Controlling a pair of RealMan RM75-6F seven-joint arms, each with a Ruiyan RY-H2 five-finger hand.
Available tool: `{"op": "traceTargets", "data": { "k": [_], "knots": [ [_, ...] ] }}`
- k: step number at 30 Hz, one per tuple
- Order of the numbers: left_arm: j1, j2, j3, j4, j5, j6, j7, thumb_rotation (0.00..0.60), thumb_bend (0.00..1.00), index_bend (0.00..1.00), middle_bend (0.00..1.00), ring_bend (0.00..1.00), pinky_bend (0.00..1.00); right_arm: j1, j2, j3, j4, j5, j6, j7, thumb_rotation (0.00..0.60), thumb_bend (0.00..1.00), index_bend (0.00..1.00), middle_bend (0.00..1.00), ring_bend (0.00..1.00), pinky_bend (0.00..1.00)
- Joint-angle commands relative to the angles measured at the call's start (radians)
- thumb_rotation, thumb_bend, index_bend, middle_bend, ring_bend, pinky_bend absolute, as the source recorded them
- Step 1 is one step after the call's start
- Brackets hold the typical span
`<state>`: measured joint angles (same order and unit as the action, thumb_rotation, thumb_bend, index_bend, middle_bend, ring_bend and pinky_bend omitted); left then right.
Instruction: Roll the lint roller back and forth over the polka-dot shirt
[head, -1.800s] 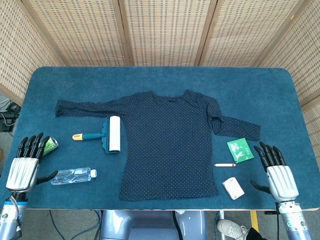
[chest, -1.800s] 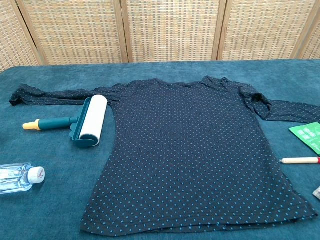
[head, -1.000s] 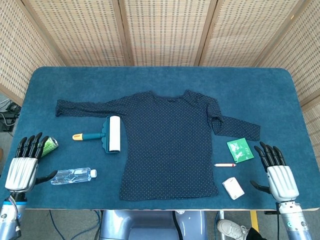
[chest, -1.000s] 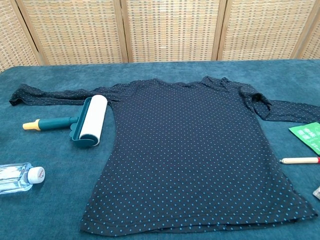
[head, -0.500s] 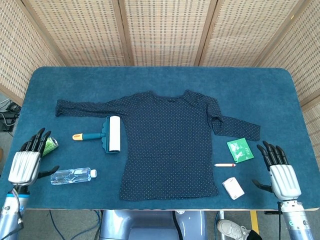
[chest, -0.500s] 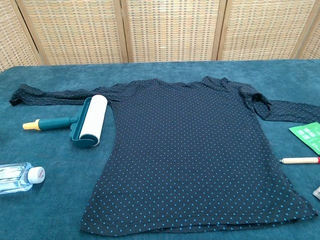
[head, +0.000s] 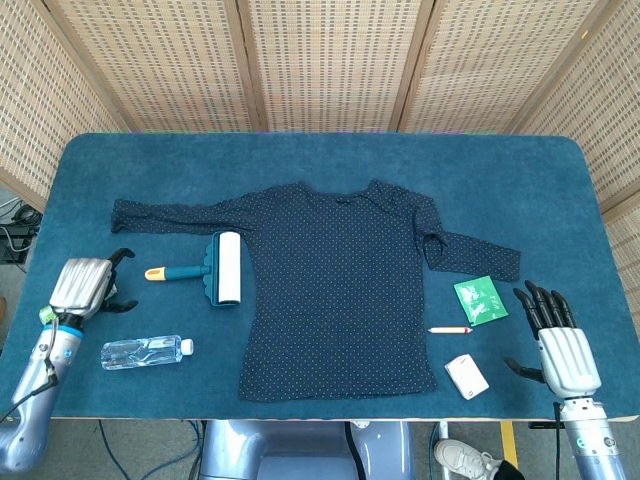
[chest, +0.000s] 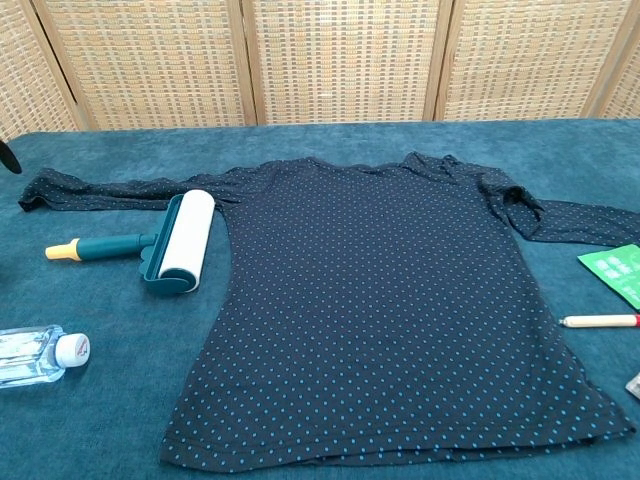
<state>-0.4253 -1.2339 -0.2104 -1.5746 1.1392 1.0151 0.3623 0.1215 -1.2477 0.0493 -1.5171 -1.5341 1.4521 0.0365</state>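
The lint roller lies beside the spread shirt, the left hand near its handle, fingers apart, right hand likewise empty.

water bottle, green packet, pen

A table covered in blue carpet-like cloth carries everything. Spread flat across its middle lies a dark polka-dot shirt, sleeves stretched out to either side. Just beside the shirt's left edge rests a lint roller with a white roll, teal body and yellow-tipped handle. Nearer the front edge on that side lies a clear water bottle on its side. On the other side sit a green packet, a pen and a small white box.
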Motion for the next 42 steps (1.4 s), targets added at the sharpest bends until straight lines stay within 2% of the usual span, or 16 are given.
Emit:
{"op": "traceTargets", "data": {
  "k": [1, 7, 16, 21, 31, 42],
  "knots": [
    [-0.063, -0.01, -0.012, 0.032, -0.081, -0.07, 0.059, 0.6, 0.18, 0.32, 0.87, 0.72, 0.69, 0.001, 0.0, 0.003, 0.003, 0.005, -0.002, 0.003, 0.6, 0.01, 0.0, 0.0, 0.0, 0.0],
    [-0.126, -0.042, -0.003, 0.071, -0.17, -0.118, 0.123, 0.6, 0.18, 0.34, 0.88, 0.72, 0.69, 0.002, -0.001, 0.006, 0.008, 0.012, -0.005, 0.005, 0.6, 0.01, 0.0, 0.0, 0.0, 0.0],
    [-0.202, -0.118, 0.017, 0.152, -0.267, -0.154, 0.193, 0.6, 0.29, 0.35, 0.88, 0.72, 0.69, 0.004, -0.004, 0.009, 0.016, 0.022, -0.014, 0.005, 0.6, 0.01, 0.0, 0.0, 0.0, 0.0],
    [-0.243, -0.181, 0.037, 0.224, -0.313, -0.181, 0.216, 0.6, 0.29, 0.35, 0.88, 0.72, 0.69, 0.009, -0.009, 0.012, 0.027, 0.036, -0.03, 0.006, 0.6, 0.01, 0.0, 0.0, 0.0, 0.0],
    [-0.292, -0.26, 0.056, 0.344, -0.346, -0.205, 0.22, 0.6, 0.29, 0.39, 0.88, 0.72, 0.69, 0.015, -0.02, 0.017, 0.044, 0.057, -0.051, 0.001, 0.6, 0.01, 0.0, 0.0, 0.0, 0.0],
    [-0.326, -0.32, 0.081, 0.42, -0.366, -0.233, 0.231, 0.6, 0.29, 0.43, 0.88, 0.72, 0.69, 0.019, -0.027, 0.021, 0.055, 0.072, -0.061, -0.005, 0.6, 0.01, 0.0, 0.0, 0.0, 0.0]
  ]
}}
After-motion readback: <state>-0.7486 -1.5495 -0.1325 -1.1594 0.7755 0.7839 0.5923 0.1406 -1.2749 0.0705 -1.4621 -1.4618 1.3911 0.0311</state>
